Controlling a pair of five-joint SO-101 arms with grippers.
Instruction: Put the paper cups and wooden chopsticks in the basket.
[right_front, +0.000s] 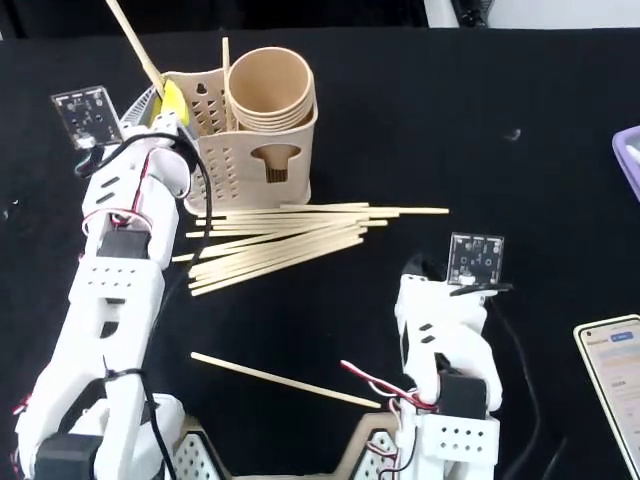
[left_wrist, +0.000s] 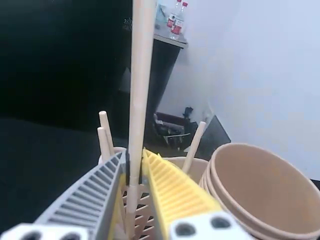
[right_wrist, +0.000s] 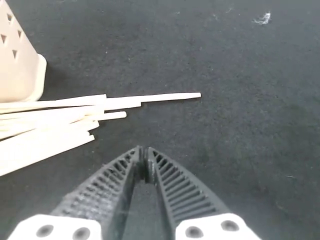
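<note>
A black desk (right_front: 500, 200) seen from above, two white arms at its near edge. A basket (right_front: 240, 170) stands toward the far edge, left of middle. The left claw (left_wrist: 134, 165) is clamped on a held stick (right_front: 135, 45), which tilts over the basket's left compartment. The right claw (right_wrist: 145, 165) is pressed together with nothing in it, low over the desk near the pile's right end.

Risks: the held stick leans, so on release it may catch the rim or the upright sticks (left_wrist: 105, 135) and fall outside, toward the desk's left edge. A downward push could tip the basket.

Count: one nested stack of cups (right_front: 270, 85) in the basket, at least three rims. Three upright sticks in the basket, one held. A pile (right_front: 290, 235) just beside the basket's near side (roughly a dozen, too overlapped to count). One stray stick (right_front: 285, 380) lies by the near edge.
</note>
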